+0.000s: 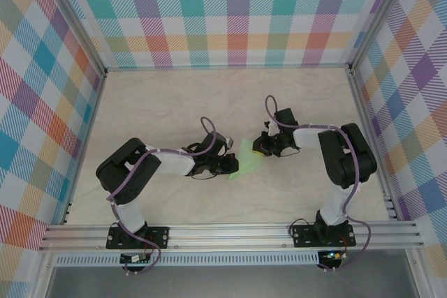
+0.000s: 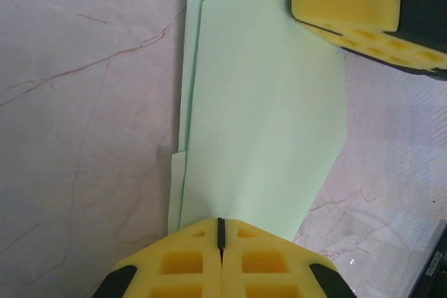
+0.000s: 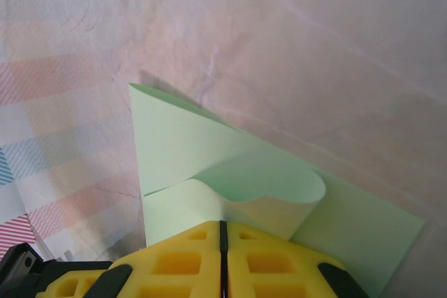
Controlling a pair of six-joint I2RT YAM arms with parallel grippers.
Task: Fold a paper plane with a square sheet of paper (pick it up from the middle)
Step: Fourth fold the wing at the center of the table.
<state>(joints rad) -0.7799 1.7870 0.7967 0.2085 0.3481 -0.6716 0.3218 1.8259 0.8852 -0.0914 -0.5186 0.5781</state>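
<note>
From above, the folded paper (image 1: 246, 159) sits mid-table (image 1: 160, 102) between both arms, with bare marble all round. The left gripper (image 1: 228, 166) is closed on its lower end. The left wrist view shows stepped edges along the paper's left side. In the right wrist view, the right gripper (image 3: 223, 232) is clamped on a curled flap.

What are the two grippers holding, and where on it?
Both pinch the partly folded green paper: the left gripper clamps one end, the right gripper the opposite end, at a curled-over flap.
</note>
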